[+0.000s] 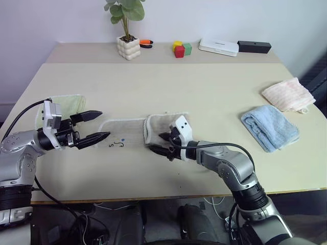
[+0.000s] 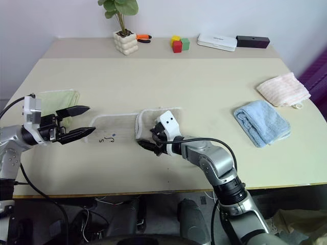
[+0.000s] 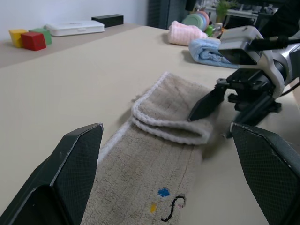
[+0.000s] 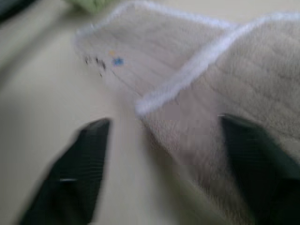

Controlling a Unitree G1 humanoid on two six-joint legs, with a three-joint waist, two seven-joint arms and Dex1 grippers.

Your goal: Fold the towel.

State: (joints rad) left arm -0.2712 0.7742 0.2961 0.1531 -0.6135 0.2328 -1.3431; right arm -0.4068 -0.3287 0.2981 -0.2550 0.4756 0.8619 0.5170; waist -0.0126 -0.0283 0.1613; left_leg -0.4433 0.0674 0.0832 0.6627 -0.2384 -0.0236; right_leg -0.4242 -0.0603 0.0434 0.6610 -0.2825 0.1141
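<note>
The beige towel (image 1: 130,131) lies flat in the middle of the table. Its right end is folded back over itself into a doubled layer (image 1: 159,124) edged with white cord. A small dark embroidered mark (image 1: 117,144) shows near its front left. My right gripper (image 1: 159,144) is open at the front of the folded part. One finger (image 3: 206,104) rests over the top layer and the other stands beside the towel near the table. My left gripper (image 1: 104,124) hovers open just left of the towel's left end, pointing along it, with nothing between its fingers.
A light green towel (image 1: 69,103) lies behind my left gripper. A blue towel (image 1: 270,126) and a pink towel (image 1: 288,94) lie at the right. A potted plant (image 1: 127,47), coloured blocks (image 1: 180,49), a white box (image 1: 218,46) and a black box (image 1: 254,47) line the back.
</note>
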